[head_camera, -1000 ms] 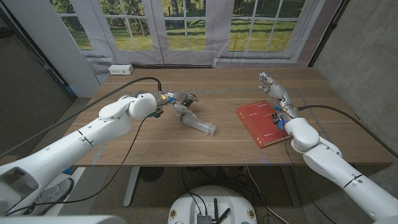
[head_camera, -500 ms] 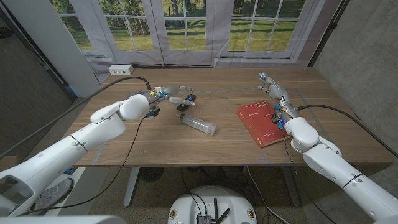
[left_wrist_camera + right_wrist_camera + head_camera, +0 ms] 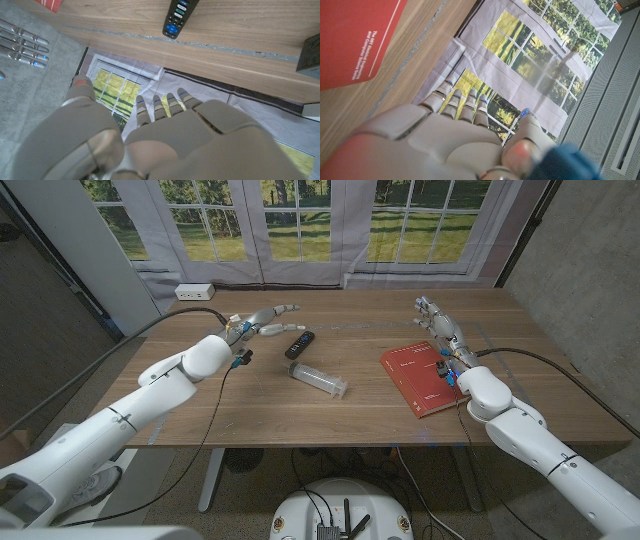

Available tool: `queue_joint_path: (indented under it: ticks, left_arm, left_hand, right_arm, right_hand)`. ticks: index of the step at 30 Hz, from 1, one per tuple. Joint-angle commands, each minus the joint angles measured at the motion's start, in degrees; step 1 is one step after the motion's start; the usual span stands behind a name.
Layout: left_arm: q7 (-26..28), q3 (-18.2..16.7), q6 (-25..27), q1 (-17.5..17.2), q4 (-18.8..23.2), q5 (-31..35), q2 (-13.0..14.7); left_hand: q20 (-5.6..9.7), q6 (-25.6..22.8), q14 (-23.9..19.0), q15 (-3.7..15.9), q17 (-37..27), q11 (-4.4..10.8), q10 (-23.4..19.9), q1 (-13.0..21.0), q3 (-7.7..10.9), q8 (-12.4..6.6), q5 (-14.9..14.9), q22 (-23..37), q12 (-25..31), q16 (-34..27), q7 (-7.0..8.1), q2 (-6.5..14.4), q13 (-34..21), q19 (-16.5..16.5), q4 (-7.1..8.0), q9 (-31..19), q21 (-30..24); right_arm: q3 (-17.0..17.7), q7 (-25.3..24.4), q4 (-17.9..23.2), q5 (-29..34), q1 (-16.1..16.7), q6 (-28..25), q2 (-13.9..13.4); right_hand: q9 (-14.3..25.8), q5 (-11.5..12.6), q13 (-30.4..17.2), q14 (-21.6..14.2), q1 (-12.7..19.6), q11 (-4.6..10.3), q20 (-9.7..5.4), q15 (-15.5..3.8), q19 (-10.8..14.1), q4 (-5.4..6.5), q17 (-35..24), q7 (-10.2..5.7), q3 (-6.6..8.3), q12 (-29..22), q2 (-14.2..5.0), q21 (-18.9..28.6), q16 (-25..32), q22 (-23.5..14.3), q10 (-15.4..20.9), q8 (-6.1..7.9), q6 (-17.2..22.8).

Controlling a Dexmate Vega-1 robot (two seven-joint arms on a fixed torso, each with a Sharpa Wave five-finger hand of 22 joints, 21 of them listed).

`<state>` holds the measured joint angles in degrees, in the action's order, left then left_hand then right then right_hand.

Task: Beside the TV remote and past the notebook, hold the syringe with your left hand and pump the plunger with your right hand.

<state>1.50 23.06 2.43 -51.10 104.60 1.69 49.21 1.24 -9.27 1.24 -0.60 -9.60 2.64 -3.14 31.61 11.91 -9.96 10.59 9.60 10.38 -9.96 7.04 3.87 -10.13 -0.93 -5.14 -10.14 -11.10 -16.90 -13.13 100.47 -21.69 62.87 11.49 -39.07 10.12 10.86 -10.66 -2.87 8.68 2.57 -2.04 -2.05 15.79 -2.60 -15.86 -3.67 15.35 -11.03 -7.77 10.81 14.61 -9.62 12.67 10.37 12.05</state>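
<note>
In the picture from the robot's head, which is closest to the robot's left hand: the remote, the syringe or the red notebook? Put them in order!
Starting from the left hand:
1. TV remote, just beside the hand, toward the table's middle.
2. Syringe, lying on its side past the remote, nearer the robot.
3. Red notebook, far across the table by the right hand.

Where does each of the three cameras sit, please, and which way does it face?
Head view: on the robot's head, looking down over the wooden table at the syringe, TV remote and red notebook; both arms show, left hand and right hand.
Left wrist view: on the left wrist, looking along the hand's palm toward the windows.
Right wrist view: on the right wrist, likewise facing the windows.
Shared: remote in head and left wrist views; notebook in head and right wrist views.
</note>
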Motion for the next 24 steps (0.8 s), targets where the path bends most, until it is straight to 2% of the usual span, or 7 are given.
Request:
queue_joint_path:
  ticks: [1,6,12,17,24]
  left_arm:
    - [7.5,-2.2,-4.2,-2.5,-3.8,-5.4,-2.2]
    - [9.0,-2.6,-6.1,-2.6,-5.8,-7.5,-3.6]
    - [12.9,-2.5,-9.7,-2.4,-10.1,-9.8,-8.1]
    - [15.9,-3.2,-11.3,-3.6,-11.7,-12.1,-10.8]
    - [17.3,-4.4,-16.0,-5.3,-15.1,-16.5,-13.8]
  left_hand:
    - [0.58,1.2,0.9,0.31,-0.1,-0.67,2.2,-0.9,0.65,0.08,-0.4,0.1,-0.2,0.0,-1.27,1.3,0.0,0.6,0.32,0.0,0.0]
    - [1.08,2.0,1.4,0.72,0.0,-0.40,3.2,-1.3,0.87,0.11,-0.4,0.1,-0.2,0.1,-2.06,1.8,0.0,0.9,0.25,0.0,0.0]
    - [1.53,2.3,1.4,1.04,-0.2,-0.44,3.2,-2.3,1.09,0.00,-0.3,0.1,0.0,-0.1,-2.89,2.9,0.0,1.2,0.70,0.0,0.0]
    - [1.93,2.3,1.1,1.18,-0.3,-0.47,2.9,-3.4,1.31,-0.16,-0.3,0.1,0.3,-0.3,-3.59,4.0,0.0,1.7,1.35,0.0,-0.1]
    - [2.79,2.2,-0.4,1.62,-0.2,-0.62,1.8,-5.0,1.60,-0.33,-0.1,0.1,0.8,-0.7,-4.15,5.0,0.0,3.2,2.00,0.0,-0.4]
  right_arm:
    - [0.2,2.7,-6.1,-4.4,-1.7,7.0,3.8]
    - [0.1,3.0,-7.5,-5.2,-2.3,8.1,4.7]
    - [-0.4,5.0,-10.4,-7.1,-3.5,9.6,5.9]
    - [-0.6,6.5,-12.6,-9.1,-4.3,10.3,6.9]
    - [-0.6,9.0,-14.6,-11.7,-4.9,10.3,6.9]
  right_hand:
    - [0.2,0.1,-0.1,-0.1,-0.6,-0.09,-1.31,-1.64,0.1,0.50,-0.1,0.20,0.17,0.1,-1.03,0.0,0.2,0.0,-0.2,0.04,-0.2]
    - [0.2,0.1,-0.1,-0.2,-0.7,0.06,-1.49,-1.88,0.1,0.65,-0.1,0.49,0.40,0.2,-1.19,0.0,0.2,0.0,-0.4,0.00,-0.6]
    - [0.2,0.2,0.0,-0.3,-0.9,0.01,-1.61,-2.01,0.1,0.75,-0.1,0.55,0.59,0.2,-1.15,0.0,0.0,0.0,-0.6,-0.02,-0.9]
    - [0.1,0.2,0.0,-0.3,-1.1,0.01,-1.71,-2.05,0.0,1.01,-0.1,0.68,0.70,0.3,-1.23,-0.1,0.0,0.0,-0.9,-0.21,-1.7]
    - [0.1,0.3,0.0,-0.1,-1.9,0.33,-2.06,-2.51,-0.3,1.73,-0.2,1.95,0.88,0.4,-1.39,-0.1,-0.1,0.0,-1.3,-0.33,-2.9]
